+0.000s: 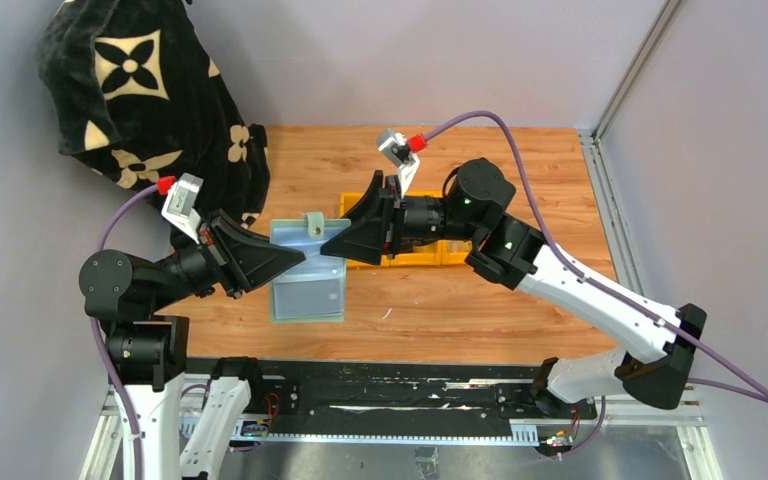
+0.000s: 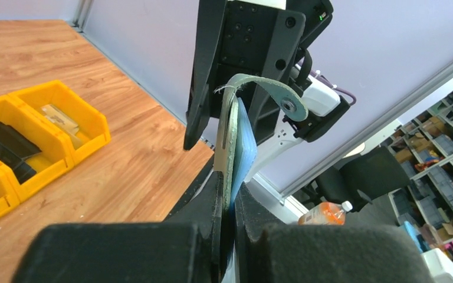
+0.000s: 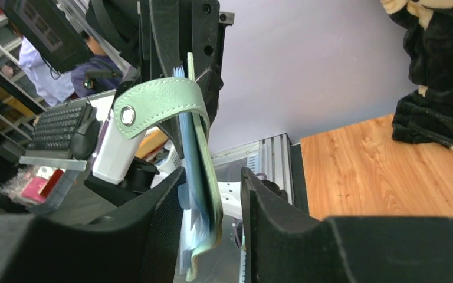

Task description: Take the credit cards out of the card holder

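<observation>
Up above the counter (image 1: 520,180), between my arms, I'm holding the card holder (image 1: 307,270) flat. I'm thinking the trick is holding the left clamp steady and nipping only a card's edge, not the whole flap. My left pincer (image 2: 227,197) is pressing tight on the holder's near edge. My right pincer (image 3: 212,177) is straddling the far edge, half spread, one finger seemingly touching, not pinching. I can't make out the credit cards themselves.

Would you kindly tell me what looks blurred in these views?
Top external view: sharp, the pale sage-green folding card holder clear. Left wrist view: the black left pincer nearest the lens is a soft blur. Right wrist view: the black right pincer is equally soft, the holder's strap crisp.
</observation>
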Robot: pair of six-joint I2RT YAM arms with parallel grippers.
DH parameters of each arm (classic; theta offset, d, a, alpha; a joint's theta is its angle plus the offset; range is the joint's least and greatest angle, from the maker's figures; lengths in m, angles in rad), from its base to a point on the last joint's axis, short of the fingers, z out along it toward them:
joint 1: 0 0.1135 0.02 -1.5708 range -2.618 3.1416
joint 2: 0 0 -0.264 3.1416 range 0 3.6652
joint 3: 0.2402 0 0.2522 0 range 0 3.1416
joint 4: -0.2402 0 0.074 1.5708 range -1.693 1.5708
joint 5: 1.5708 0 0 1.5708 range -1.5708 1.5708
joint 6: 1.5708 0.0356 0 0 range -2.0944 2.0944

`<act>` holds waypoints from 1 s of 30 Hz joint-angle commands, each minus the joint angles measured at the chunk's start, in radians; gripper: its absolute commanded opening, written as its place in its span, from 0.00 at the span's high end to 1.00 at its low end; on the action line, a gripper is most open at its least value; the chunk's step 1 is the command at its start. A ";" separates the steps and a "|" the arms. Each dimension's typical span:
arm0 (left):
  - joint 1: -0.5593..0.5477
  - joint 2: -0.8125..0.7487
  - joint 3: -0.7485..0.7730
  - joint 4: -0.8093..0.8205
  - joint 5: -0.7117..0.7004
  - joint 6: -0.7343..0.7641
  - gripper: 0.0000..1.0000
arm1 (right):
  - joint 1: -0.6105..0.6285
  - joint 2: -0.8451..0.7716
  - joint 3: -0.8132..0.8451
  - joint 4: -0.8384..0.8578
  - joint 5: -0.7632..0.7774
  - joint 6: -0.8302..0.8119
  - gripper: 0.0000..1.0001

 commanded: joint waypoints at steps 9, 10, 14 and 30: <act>-0.005 -0.007 -0.017 0.033 0.012 -0.067 0.96 | 0.033 0.015 0.009 0.131 -0.005 0.045 1.00; -0.005 -0.007 -0.019 0.022 0.007 -0.062 0.88 | 0.033 0.013 0.012 0.122 0.000 0.047 1.00; -0.004 -0.011 -0.037 -0.021 0.017 -0.017 0.59 | 0.032 0.020 0.040 0.058 0.013 0.063 1.00; -0.005 -0.077 -0.045 -0.061 0.076 0.158 0.84 | 0.016 0.084 0.110 0.003 -0.063 0.214 1.00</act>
